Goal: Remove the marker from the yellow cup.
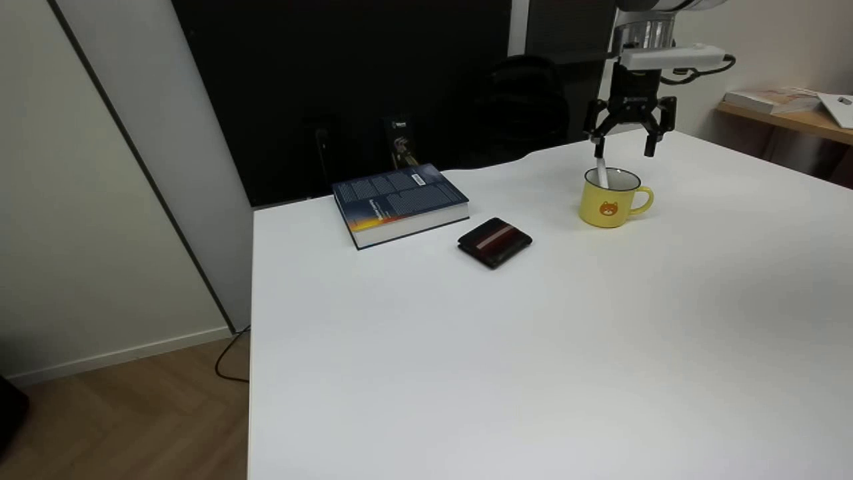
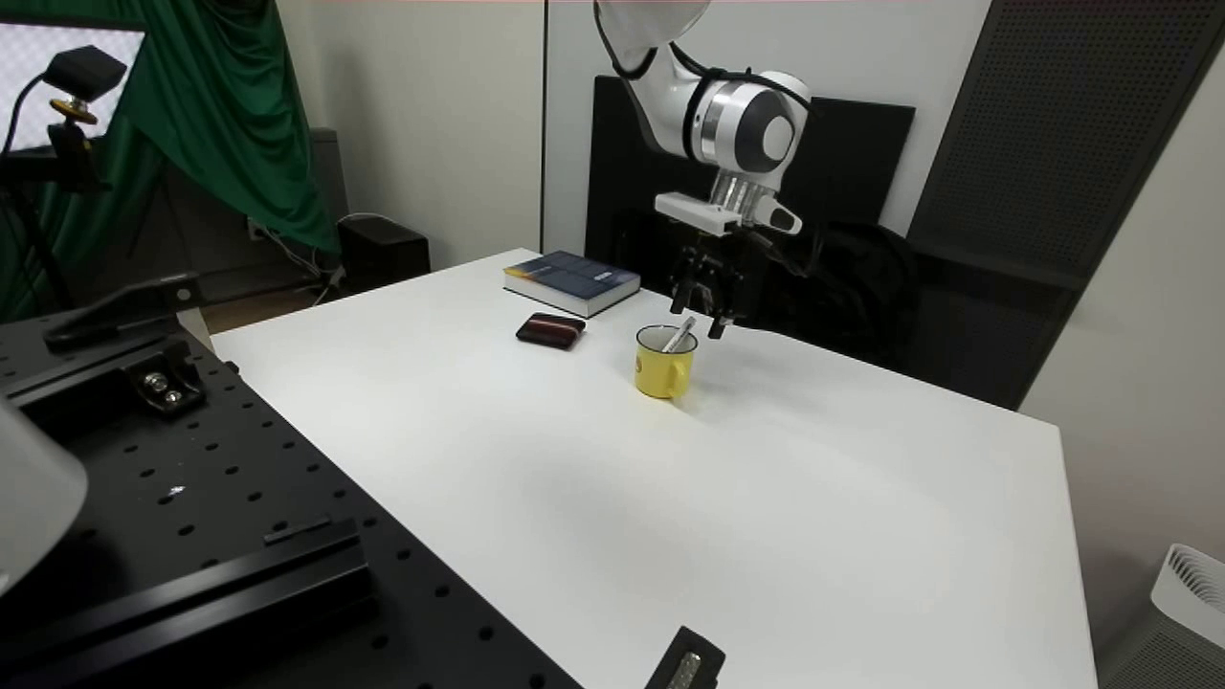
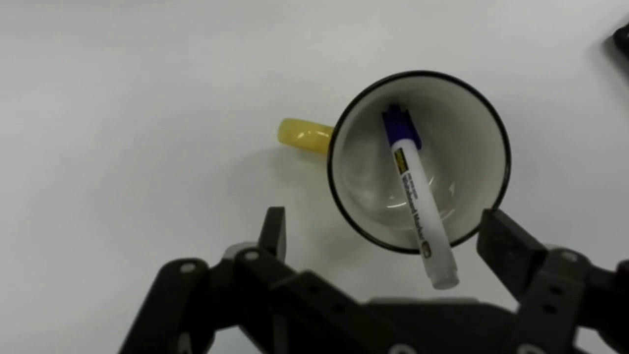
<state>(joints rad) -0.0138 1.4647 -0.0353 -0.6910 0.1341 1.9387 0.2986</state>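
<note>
The yellow cup point(image 1: 603, 208) stands upright on the table; it also shows in an exterior view point(image 2: 660, 373) and, from above, in the wrist view point(image 3: 471, 132). The marker point(image 3: 417, 191) is white with a dark blue cap. It leans in the cup, cap end down inside, with its white end sticking out over the rim; it also shows in both exterior views point(image 1: 602, 173) point(image 2: 679, 335). My gripper point(image 3: 383, 228) is open and empty, pointing down above the cup point(image 1: 624, 147) point(image 2: 699, 316). The marker's white end lies between the fingers in the wrist view, closer to the right-hand finger. Neither finger appears closed on it.
A dark wallet point(image 1: 494, 243) point(image 2: 550, 330) lies on the white table point(image 1: 533, 373) near the cup. A thick blue book point(image 1: 406, 200) point(image 2: 574, 279) lies farther off by the table's edge. A dark object point(image 3: 623, 42) shows at the wrist view's right edge.
</note>
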